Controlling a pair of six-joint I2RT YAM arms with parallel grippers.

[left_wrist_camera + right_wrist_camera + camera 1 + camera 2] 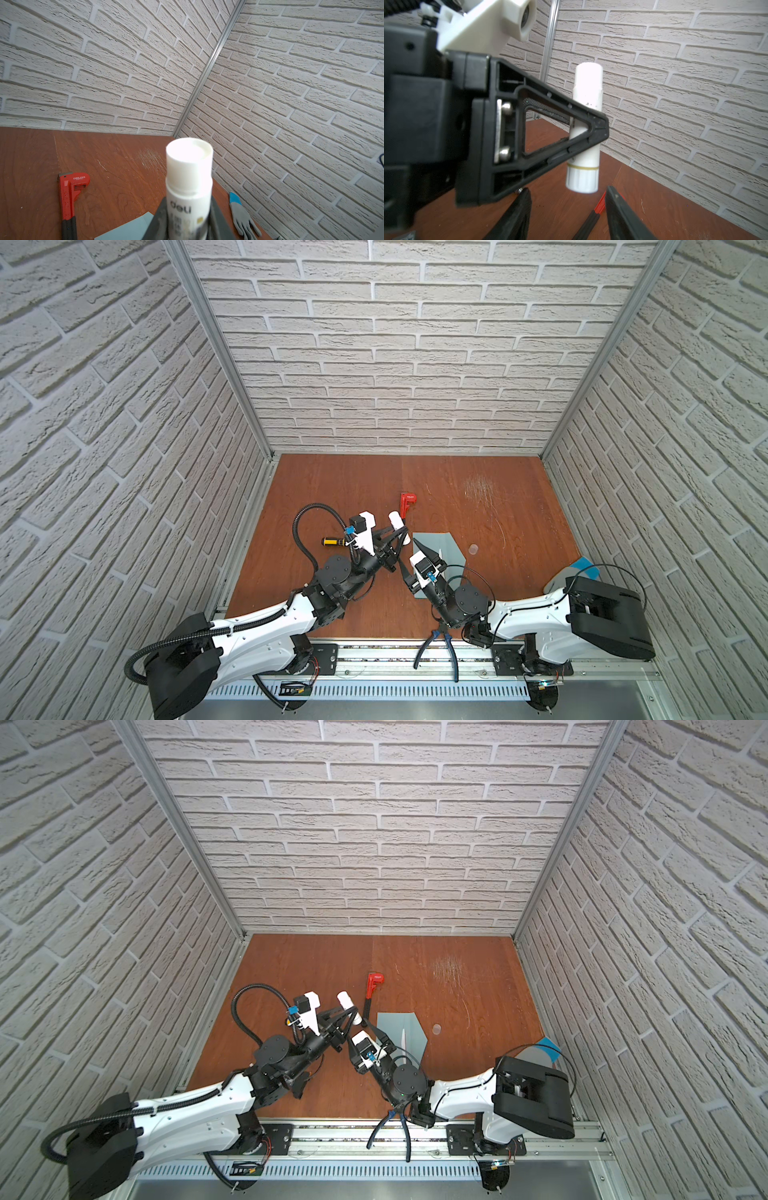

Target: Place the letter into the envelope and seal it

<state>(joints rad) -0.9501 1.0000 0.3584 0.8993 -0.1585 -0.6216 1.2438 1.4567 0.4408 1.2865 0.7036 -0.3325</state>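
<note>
We see the left gripper clamped on a white cylindrical glue stick. Its black fingers press against the tube's sides, and the stick is held roughly upright, clear of the brown wooden table. The right gripper sits close by with its two black fingers well apart and nothing between them, near the stick's ribbed end but not touching it. The light blue-grey paper envelope lies flat on the table just beside the left gripper, with its near part hidden under the right arm's wrist. A narrow white strip shows on it; whether that is the letter we cannot tell. Farther back lies a red pipe wrench with its black handle reaching toward the envelope's corner. A yellow-and-black-handled screwdriver rests on the left, a grey glove with a blue cuff lies by the right wall, and blue-handled pliers lie at the table's front edge.
</note>
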